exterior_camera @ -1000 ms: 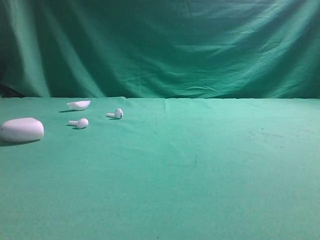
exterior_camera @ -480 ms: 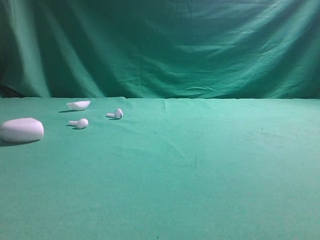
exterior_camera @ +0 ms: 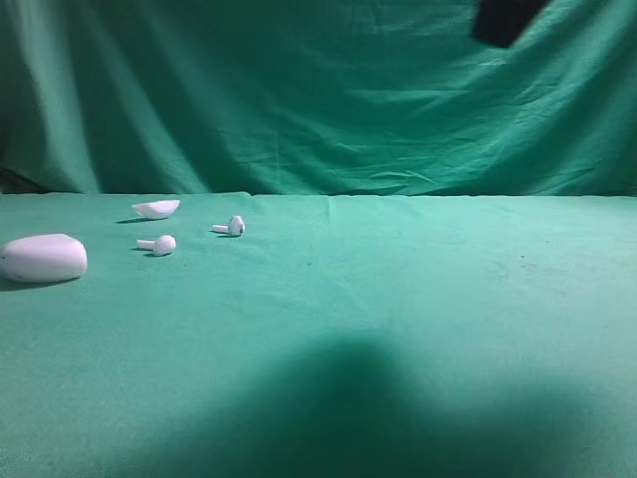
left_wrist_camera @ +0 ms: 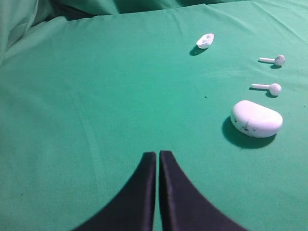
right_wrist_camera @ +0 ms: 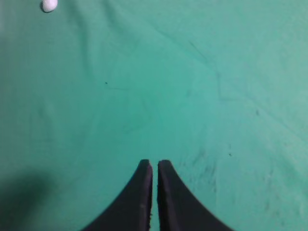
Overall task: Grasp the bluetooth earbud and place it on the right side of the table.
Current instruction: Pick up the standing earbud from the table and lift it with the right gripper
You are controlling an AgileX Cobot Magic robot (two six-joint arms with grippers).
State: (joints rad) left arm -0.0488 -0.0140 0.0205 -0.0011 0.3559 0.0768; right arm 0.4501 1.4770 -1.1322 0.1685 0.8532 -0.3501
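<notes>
Newly arrived at upper right, a dark arm part [exterior_camera: 506,20] shadows the bench [exterior_camera: 448,299]; both pincers are clenched empty, and the bluetooth earbud [exterior_camera: 230,227] lies untouched at left, awaiting pickup.

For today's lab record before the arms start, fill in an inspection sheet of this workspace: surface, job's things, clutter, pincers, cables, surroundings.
Surface: flat table under faintly creased green cloth; a broad dark shadow falls on its near edge.
Job's things: two tiny white plastic earbuds with short stems lying apart at left, untouched.
Clutter: white oval pebble-like case beside them; white shallow half-shell piece further back.
Pincers: left pincer shut, holding nothing; right pincer shut, holding nothing.
Cables: nothing seen.
Surroundings: draped darker green backdrop curtain; a dark shape at the top edge, too cropped to identify.
</notes>
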